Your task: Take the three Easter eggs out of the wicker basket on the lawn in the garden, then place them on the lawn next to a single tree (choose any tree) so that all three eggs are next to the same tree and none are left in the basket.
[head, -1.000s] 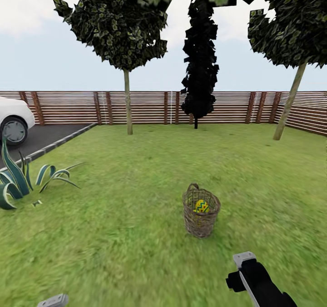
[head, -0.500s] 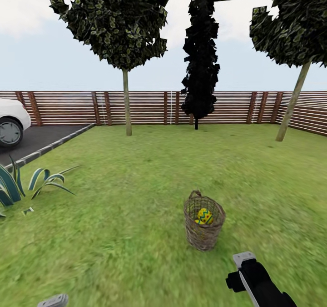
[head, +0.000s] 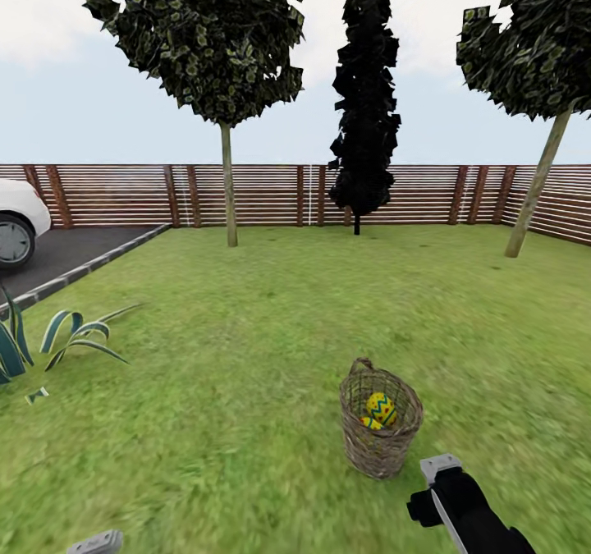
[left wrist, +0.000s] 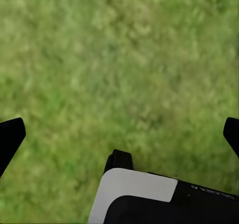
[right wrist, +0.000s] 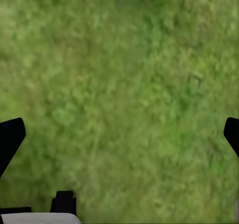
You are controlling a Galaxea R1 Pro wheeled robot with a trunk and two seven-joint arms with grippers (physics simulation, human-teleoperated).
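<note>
Two yellow Easter eggs (head: pixel 380 409) with blue-green zigzag bands and red dots can be made out inside the round brown woven wicker basket (head: pixel 381 420); one stands nearly upright with its long axis vertical, and a second peeks out low beside it, mostly hidden by the rim. Whether a third lies underneath cannot be told. The basket stands upright on the green grass lawn (head: pixel 246 357), tapering toward its base, with a small loop handle raised at the far side of the rim.

The lawn stretches back to a brown slatted wooden fence (head: pixel 263 194). Along it stand a thin-trunked round-crowned tree (head: pixel 228 193), a dark conifer (head: pixel 361 127) and a leaning tree with a pale trunk (head: pixel 538 185). A grey paved drive (head: pixel 74 246) with a white car (head: pixel 16 217) lies far left, and a striped spiky-leaved plant (head: pixel 49 336) grows at the left edge.

The right gripper (right wrist: pixel 119 134) hangs over bare grass just short of the basket, its fingers spread wide apart with nothing between them. The left gripper (left wrist: pixel 119 134) is likewise spread wide over grass.
</note>
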